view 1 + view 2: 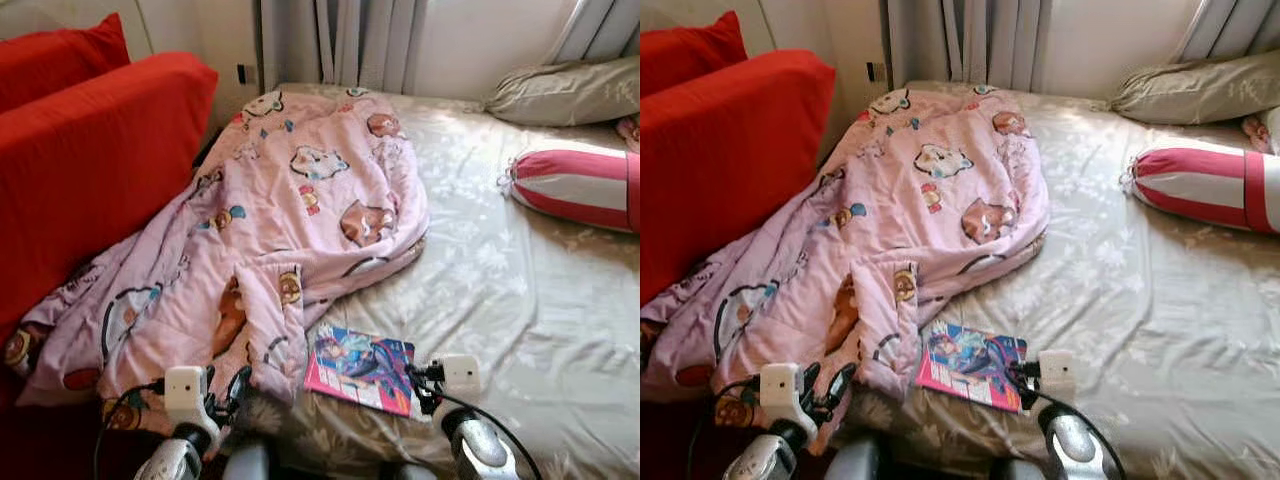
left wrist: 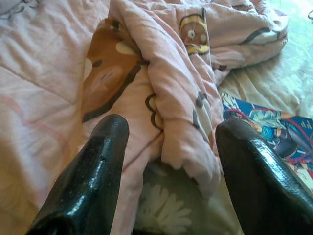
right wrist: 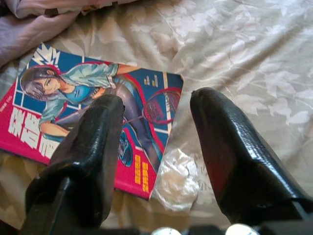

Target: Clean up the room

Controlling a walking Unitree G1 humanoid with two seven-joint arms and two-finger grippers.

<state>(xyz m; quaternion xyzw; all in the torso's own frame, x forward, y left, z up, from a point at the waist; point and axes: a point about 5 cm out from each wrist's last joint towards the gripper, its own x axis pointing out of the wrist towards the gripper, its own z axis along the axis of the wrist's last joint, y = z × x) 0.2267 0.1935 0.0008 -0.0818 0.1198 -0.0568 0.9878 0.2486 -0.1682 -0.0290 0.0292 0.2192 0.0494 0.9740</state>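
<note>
Both silver arms reach forward and low, wrists side by side. The left gripper (image 2: 168, 147) points ahead with its two black fingers (image 2: 93, 171) spread wide apart, nothing between them. The right gripper (image 3: 156, 142) is angled downward, its fingers (image 3: 230, 147) also parted, with a clear gap and nothing clamped between the tips.

Red sofa (image 1: 90, 170) beside the bed, grey curtains (image 1: 340, 40), wall socket (image 1: 242, 73)
</note>
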